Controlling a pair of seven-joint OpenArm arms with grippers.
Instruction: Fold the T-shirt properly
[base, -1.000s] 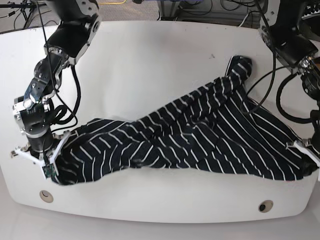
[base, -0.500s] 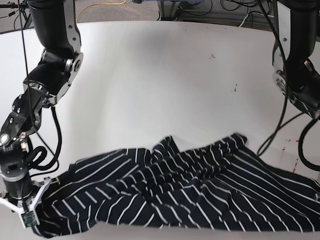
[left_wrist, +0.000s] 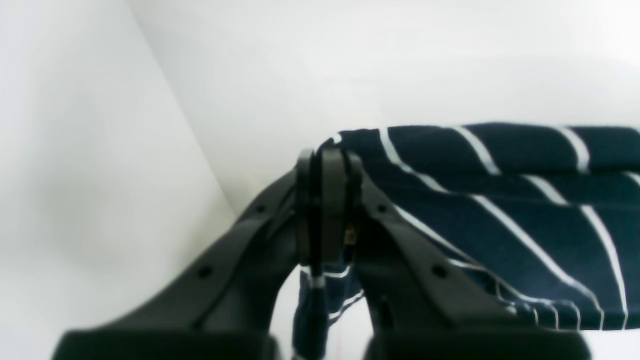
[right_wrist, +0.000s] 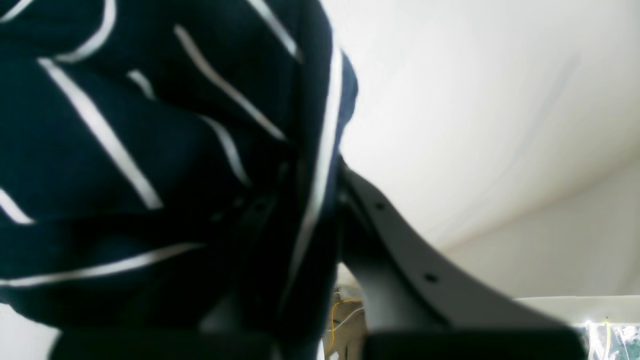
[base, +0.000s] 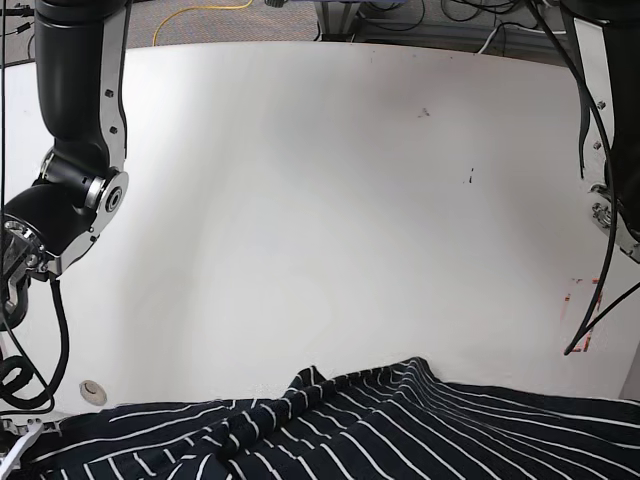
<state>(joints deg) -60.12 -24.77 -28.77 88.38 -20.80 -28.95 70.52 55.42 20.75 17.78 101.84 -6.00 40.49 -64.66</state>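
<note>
We see the soft black T-shirt with thin white stripes (base: 380, 430) now bunched along the bottom edge of the base view, pulled nearer than half a second ago, baring most of the white rounded table (base: 330, 200). Our left gripper (left_wrist: 327, 210) is clamped on its edge. Our right gripper (right_wrist: 320, 210) is largely draped in cloth; it is clamped on the T-shirt too.

The T-shirt (base: 400, 425) at the bottom of the base view is soft, matt knit cloth, dark with thin white stripes, rumpled into folds. The worktop (base: 330, 200) is smooth, white, faintly glossy. The left claw (left_wrist: 327, 210) looks like matt black moulded plastic, as does the right claw (right_wrist: 350, 210).
</note>
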